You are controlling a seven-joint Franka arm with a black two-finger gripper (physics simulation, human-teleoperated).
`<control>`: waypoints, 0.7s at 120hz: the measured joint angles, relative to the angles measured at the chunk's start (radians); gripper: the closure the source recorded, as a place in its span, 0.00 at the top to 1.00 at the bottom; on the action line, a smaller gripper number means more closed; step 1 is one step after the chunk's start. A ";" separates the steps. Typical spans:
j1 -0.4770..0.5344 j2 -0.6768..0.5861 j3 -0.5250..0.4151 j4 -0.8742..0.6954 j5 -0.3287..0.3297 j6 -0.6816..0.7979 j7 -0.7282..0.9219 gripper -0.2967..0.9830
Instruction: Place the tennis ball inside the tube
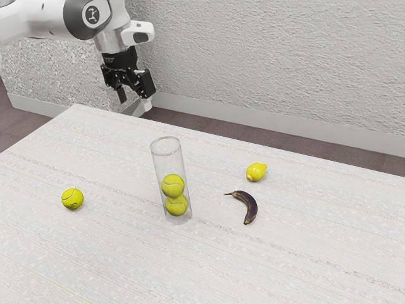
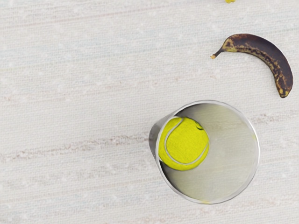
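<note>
While the pale table (image 1: 126,266) spans the foreground, the white robot arm (image 1: 31,19) enters from the exterior view's upper left — its dark joint cap (image 1: 74,19) bears a pale emblem (image 1: 93,14). The black gripper (image 1: 134,101) is open, its fingers well apart with nothing between them. Upright on the table, the clear tube (image 1: 168,161) contains two stacked balls (image 1: 173,185). Beside it lies a dark, curved banana (image 2: 261,46). The loose tennis ball (image 1: 73,199) — marked darkly, too small to read — rests toward the exterior view's left. A yellow lemon (image 1: 255,171) lies near the banana.
</note>
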 joint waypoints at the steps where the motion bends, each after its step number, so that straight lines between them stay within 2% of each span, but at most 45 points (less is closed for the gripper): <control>1: 0.000 0.000 0.000 0.000 0.000 0.000 0.000 0.75; 19: 0.009 -0.015 0.003 -0.041 0.001 -0.006 0.004 0.75; 36: 0.120 -0.017 0.047 -0.154 0.006 -0.004 0.001 0.75; 50: 0.226 0.021 0.059 -0.282 0.002 0.069 -0.002 0.75; 84: 0.306 0.126 0.087 -0.425 -0.005 0.235 -0.004 0.75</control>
